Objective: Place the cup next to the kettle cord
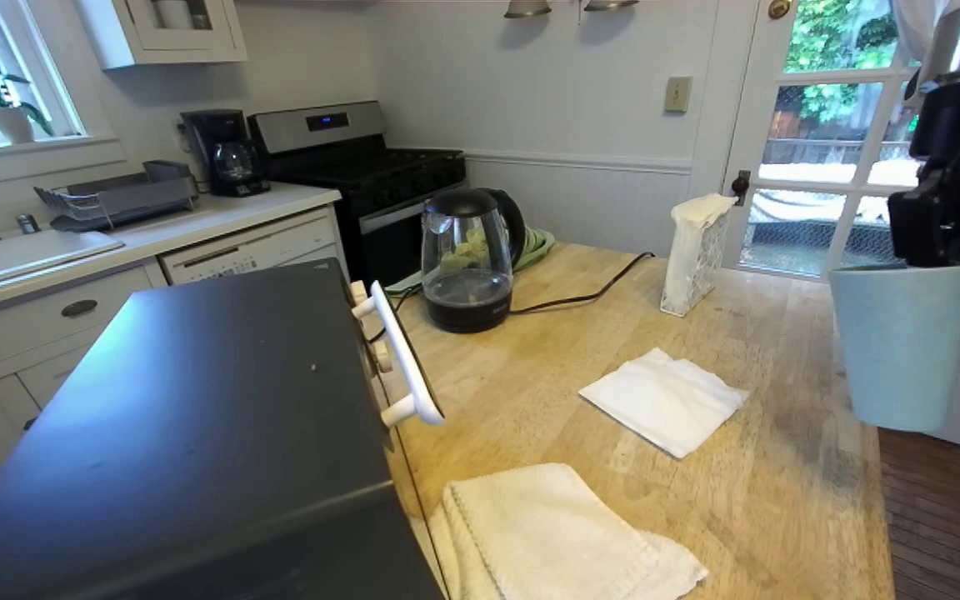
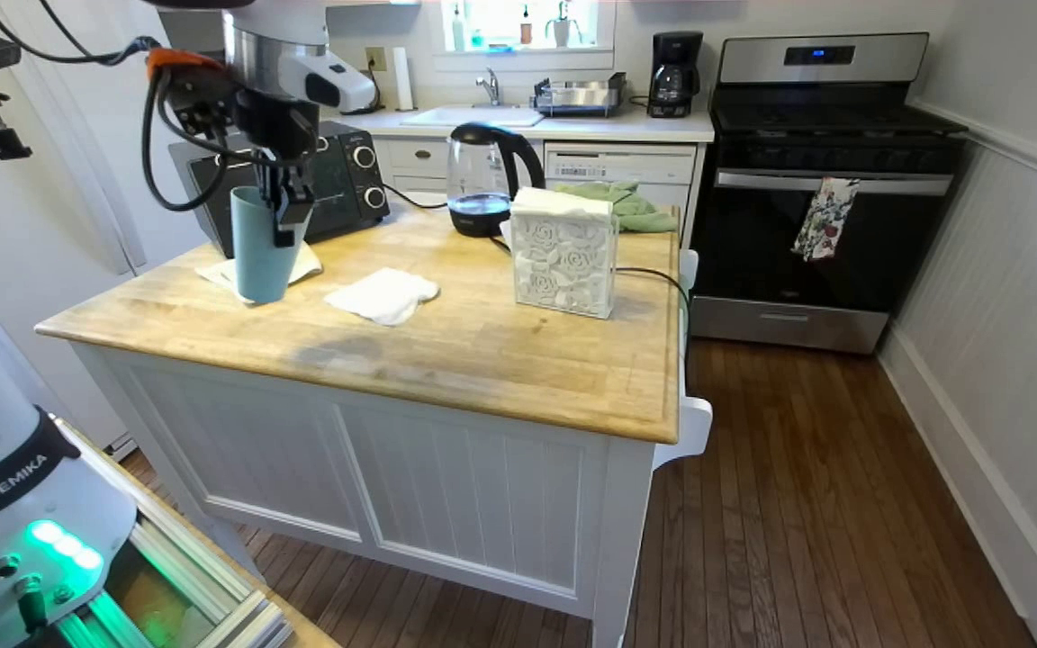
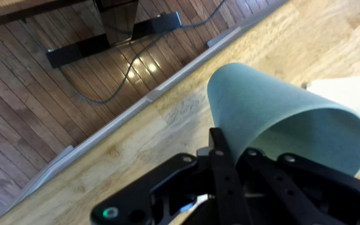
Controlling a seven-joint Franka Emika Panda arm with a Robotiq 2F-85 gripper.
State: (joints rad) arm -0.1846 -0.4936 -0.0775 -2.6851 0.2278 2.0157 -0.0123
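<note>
Pinching the cup (image 1: 905, 346) by its wall, inside and out, hand (image 3: 235, 151) holds it aloft near the edge of the worktop (image 1: 780, 517), well apart from the kettle cord (image 1: 588, 297), presumably so the cup lands base-first.

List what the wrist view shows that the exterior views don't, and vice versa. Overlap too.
Wrist view only: a cable lying on the floor, with black bars beside it.

Exterior views only: the kettle, kettle cord, coffee maker, stove and napkin holder, all in both exterior views.

Shared: the cup with its wall gripped by the hand, the wooden tabletop, and the floor.
</note>
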